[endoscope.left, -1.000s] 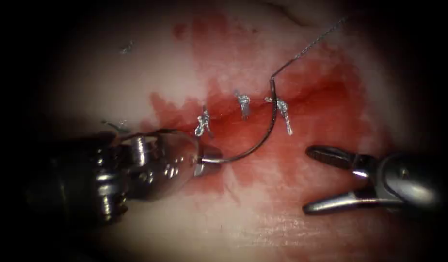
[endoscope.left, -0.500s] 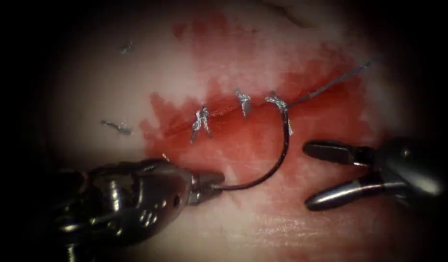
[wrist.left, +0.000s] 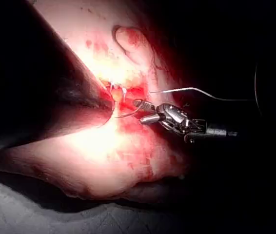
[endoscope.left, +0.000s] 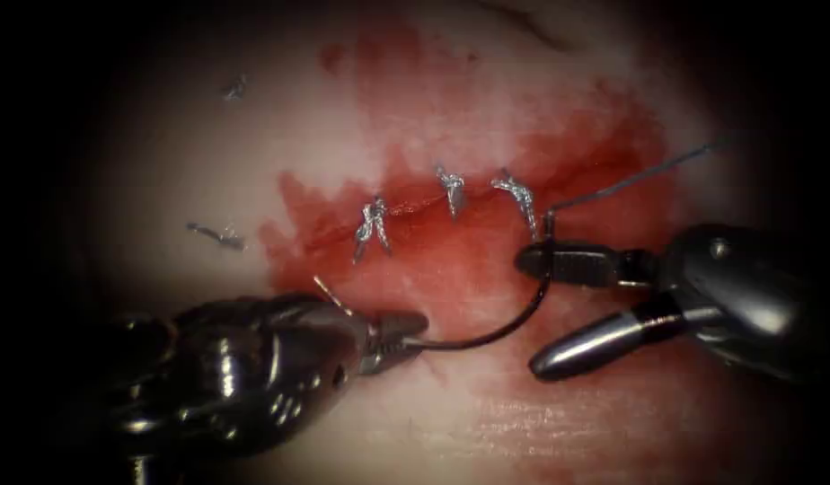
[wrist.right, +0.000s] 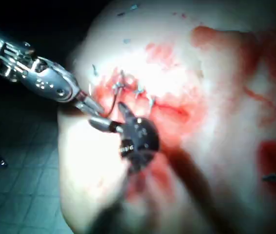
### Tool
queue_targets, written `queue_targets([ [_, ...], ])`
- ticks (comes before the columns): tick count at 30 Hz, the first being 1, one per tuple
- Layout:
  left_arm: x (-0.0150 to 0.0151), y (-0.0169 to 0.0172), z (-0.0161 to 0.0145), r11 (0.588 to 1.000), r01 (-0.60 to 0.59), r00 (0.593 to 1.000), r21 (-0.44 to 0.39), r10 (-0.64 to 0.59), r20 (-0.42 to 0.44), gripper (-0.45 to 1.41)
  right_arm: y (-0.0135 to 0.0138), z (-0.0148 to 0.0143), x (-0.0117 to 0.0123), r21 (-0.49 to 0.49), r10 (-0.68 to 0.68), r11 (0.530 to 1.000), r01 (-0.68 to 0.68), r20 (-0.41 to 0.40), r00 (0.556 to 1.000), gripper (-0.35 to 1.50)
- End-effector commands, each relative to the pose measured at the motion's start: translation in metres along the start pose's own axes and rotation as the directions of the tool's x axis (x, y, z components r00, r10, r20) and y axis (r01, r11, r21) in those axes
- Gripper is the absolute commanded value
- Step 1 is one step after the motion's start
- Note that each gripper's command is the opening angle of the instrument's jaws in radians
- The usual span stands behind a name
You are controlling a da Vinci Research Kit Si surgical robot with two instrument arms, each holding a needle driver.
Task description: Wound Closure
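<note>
Three knotted stitches [endoscope.left: 450,190] sit along the cut [endoscope.left: 406,208] in the tissue [endoscope.left: 487,422]. The left tool [endoscope.left: 399,330] has its fingers closed on one end of the single curved needle [endoscope.left: 500,330], which lies free over the red fluid [endoscope.left: 451,260] below the cut. The right tool [endoscope.left: 536,310] holds nothing, its two fingers spread wide around the needle's other end, where the thread [endoscope.left: 622,182] runs off right. Two cut thread ends [endoscope.left: 216,235] lie at left

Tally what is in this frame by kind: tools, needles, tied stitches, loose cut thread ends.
Tools: 2, left gripper and right gripper
Needle: 1
Tied stitches: 3
Cut thread ends: 2
Total: 8
</note>
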Motion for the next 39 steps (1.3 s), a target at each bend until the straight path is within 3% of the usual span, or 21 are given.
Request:
queue_targets([
  [1,0.0003,-0.0003,0.0007,1.0,0.001,1.0,0.002,-0.001,-0.001,-0.35,0.0002,0.0011,0.0001,-0.021,-0.002,1.0,0.002,-0.011,1.0,1.04],
  [6,0.0005,-0.0002,0.0007,1.0,0.003,1.0,0.007,-0.003,-0.003,-0.35,0.0002,0.0008,0.0004,-0.055,0.001,0.998,-0.001,-0.01,1.0,0.99],
  [9,0.0006,-0.0002,0.0007,1.0,0.005,1.0,0.008,-0.005,-0.001,-0.35,0.0002,0.0004,0.0004,-0.062,0.001,0.998,-0.001,-0.01,1.0,0.47],
  [11,0.0007,-0.0002,0.0008,1.0,0.006,1.0,0.008,-0.006,0.0,-0.35,0.0002,0.0002,0.0003,-0.067,0.0,0.998,-0.001,-0.01,1.0,-0.35],
  [20,0.0013,0.0,0.0011,1.0,-0.002,1.0,0.012,0.002,0.006,-0.29,0.0,0.0001,0.0008,-0.094,0.011,0.995,-0.014,-0.033,0.999,-0.35],
  [22,0.0015,-0.0001,0.0011,0.999,0.05,0.999,0.023,-0.05,0.004,0.33,-0.0002,0.0,0.001,-0.092,-0.004,0.996,0.002,-0.03,1.0,-0.35],
  [24,0.0017,-0.0002,0.001,0.986,0.166,0.986,0.018,-0.165,-0.031,0.51,-0.0001,-0.0002,0.001,-0.092,-0.021,0.996,0.018,-0.03,0.999,-0.35],
  [25,0.002,-0.0005,0.0006,0.96,0.279,0.959,-0.002,-0.278,-0.053,0.6,0.0001,-0.0003,0.0011,-0.095,-0.039,0.995,0.036,-0.024,0.999,-0.35],
  [34,0.0054,-0.0017,-0.0031,0.872,0.469,0.865,-0.142,-0.486,-0.127,0.7,0.0002,-0.0007,0.0017,-0.111,-0.195,0.975,0.195,0.009,0.981,-0.35],
  [39,0.0069,-0.0048,-0.0052,0.789,0.567,0.783,-0.237,-0.605,-0.143,0.72,-0.0006,-0.001,0.0027,-0.047,-0.469,0.881,0.471,0.04,0.882,-0.35],
])
